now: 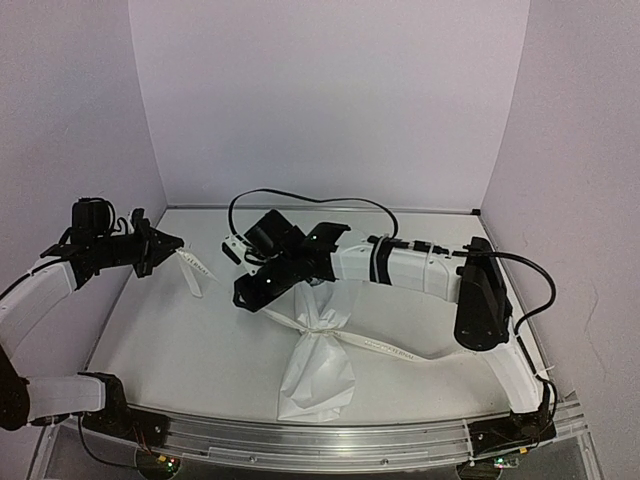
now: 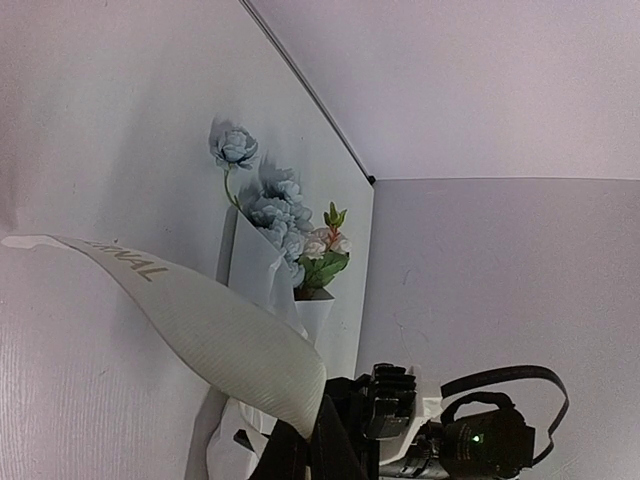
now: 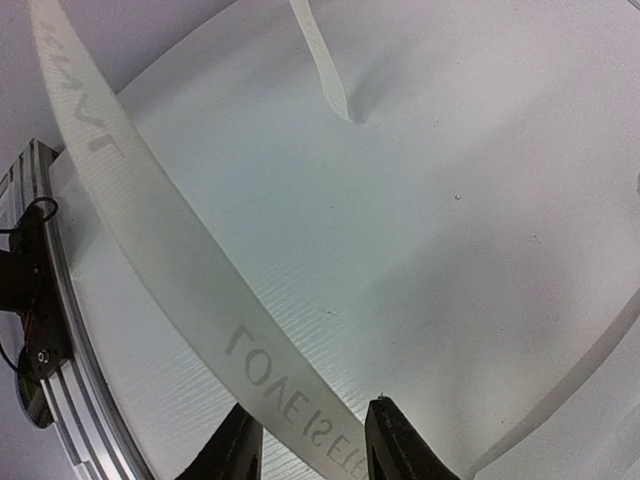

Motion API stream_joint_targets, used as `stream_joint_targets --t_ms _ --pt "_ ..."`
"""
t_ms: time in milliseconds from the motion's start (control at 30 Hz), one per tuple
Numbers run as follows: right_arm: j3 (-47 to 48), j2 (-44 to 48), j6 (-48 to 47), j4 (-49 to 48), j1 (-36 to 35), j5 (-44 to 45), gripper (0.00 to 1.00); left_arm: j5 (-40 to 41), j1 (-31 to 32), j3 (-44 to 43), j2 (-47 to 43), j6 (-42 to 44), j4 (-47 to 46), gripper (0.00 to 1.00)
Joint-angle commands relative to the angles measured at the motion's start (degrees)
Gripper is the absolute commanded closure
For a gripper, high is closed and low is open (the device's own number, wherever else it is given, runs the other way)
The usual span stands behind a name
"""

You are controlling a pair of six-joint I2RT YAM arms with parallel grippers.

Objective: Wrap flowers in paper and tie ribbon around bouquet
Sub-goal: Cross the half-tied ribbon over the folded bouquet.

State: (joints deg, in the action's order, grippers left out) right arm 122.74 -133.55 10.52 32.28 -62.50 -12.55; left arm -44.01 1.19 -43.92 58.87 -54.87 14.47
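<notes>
Left arm folded at the table's (image 1: 200,340) left edge, left gripper (image 1: 170,243) clamped on one ribbon (image 1: 385,347) end; right arm reaches across the centre, right gripper (image 3: 310,440) part-open, the ribbon flat and unsqueezed between its jaws; one bouquet (image 1: 318,365), one ribbon, cinched mid-cone; the flowers (image 2: 270,210) show only from the left wrist, hidden beneath the right arm from above.

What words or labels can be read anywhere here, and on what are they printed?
"LOVE IS ETE": on the ribbon, right wrist view, cut off by the frame.
"RNAL": same ribbon, left wrist view, its start unclear.
Ribbon print in the top view: too small to read.
</notes>
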Motion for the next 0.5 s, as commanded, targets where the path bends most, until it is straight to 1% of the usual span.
stream_joint_targets --t_ms 0,33,167,200,333,367,400,467 --pt "2.60 -1.05 -0.77 -0.62 -0.24 3.19 0.71 -1.04 0.21 -3.27 -1.36 1.46 0.27 1.00" --pt "2.59 -0.99 -0.76 -0.64 -0.22 3.43 0.74 -1.03 0.21 -3.27 -1.37 1.65 0.51 1.00" --pt "2.25 0.00 -0.67 -0.62 -0.41 5.04 0.95 -0.41 0.22 -2.41 -1.30 2.73 1.39 1.00" --pt "1.88 0.47 -0.68 -0.61 -0.49 5.37 0.99 -0.35 0.17 -2.02 -1.26 2.96 1.42 1.00" --pt "-1.76 4.63 -0.68 -0.61 -0.78 7.04 1.00 0.53 0.22 -0.04 -1.05 5.67 2.69 1.00" --pt "-3.15 6.06 -0.68 -0.63 -0.85 7.38 1.00 1.21 0.22 0.26 -0.94 6.61 3.39 0.97" --pt "-4.66 7.42 -0.60 -0.64 -0.91 7.68 1.00 1.69 0.22 0.67 -1.00 7.25 3.70 0.92" --pt "-7.91 10.33 -0.51 -0.63 -1.05 8.01 1.00 2.55 0.23 1.55 -1.36 7.81 3.98 0.75"
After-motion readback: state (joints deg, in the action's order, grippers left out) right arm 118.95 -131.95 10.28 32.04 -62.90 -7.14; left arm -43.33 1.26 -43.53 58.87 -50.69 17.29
